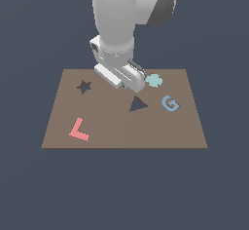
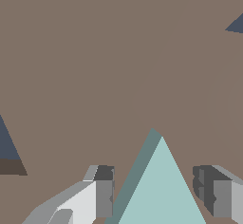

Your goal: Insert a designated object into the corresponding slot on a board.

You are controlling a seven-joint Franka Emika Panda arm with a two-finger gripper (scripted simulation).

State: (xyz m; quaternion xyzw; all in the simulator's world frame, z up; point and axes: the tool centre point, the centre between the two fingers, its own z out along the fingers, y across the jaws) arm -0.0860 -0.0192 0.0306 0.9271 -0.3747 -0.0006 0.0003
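The brown board (image 1: 124, 126) lies flat, with a dark star-shaped cut-out (image 1: 84, 86) and a dark triangular cut-out (image 1: 138, 104). A pale teal piece (image 1: 154, 81) lies on the board near its far edge. My gripper (image 1: 135, 80) is low over the board, just to the exterior view's left of the piece. In the wrist view a pointed tip of another, triangular teal piece (image 2: 161, 190) lies between my two fingertips (image 2: 105, 190), with the gripper (image 2: 159, 194) open around it. I cannot tell if the fingers touch it.
A pink L-shaped piece (image 1: 79, 130) lies on the board at the exterior view's near left. A blue G-shaped piece (image 1: 170, 103) lies to the right of the triangular cut-out. Parts of dark cut-outs (image 2: 7, 147) show at the wrist view's edges.
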